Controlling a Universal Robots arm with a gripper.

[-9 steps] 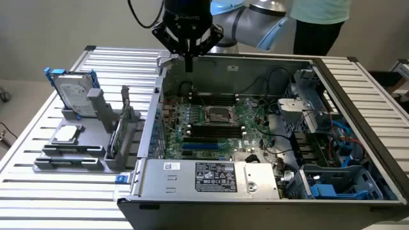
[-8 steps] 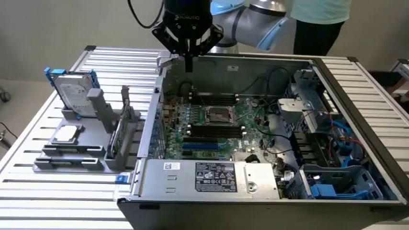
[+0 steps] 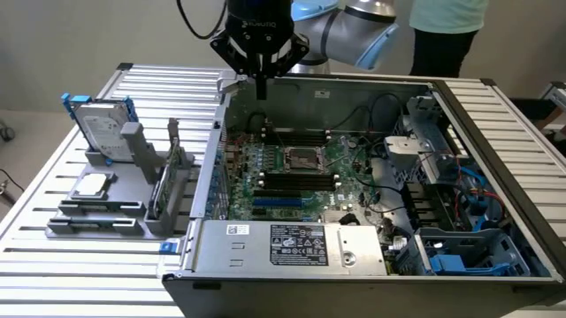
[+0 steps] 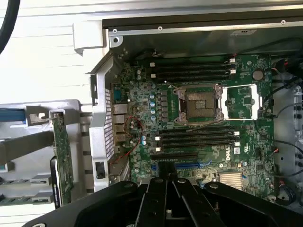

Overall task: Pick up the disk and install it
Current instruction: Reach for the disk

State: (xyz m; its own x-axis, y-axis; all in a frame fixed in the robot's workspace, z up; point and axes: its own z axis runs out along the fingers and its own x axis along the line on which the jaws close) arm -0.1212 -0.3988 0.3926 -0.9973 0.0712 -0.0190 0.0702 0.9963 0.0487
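**Desk:** How many arms, and where is the gripper?

**Photographer:** One arm with one gripper. It hangs over the far corner of the one open computer case, on the exterior view's left. Its two fingers are pressed together and hold nothing.

**Desk:** And the disk?

**Photographer:** One disk, white label facing out and blue rails on its sides. It stands on edge at the far end of a grey rack on the slatted table. That is to the exterior view's left of the case and well apart from the gripper.

**Desk:** What else is in the rack?

**Photographer:** One green card standing on edge, and one small silver square piece lying flat, nearer than the disk.

**Desk:** Inside the case?

**Photographer:** One circuit board with one processor socket between two banks of black slots. One silver box with stickers sits at the near edge.

**Desk:** Anyone around?

**Photographer:** One person standing beyond the far side.
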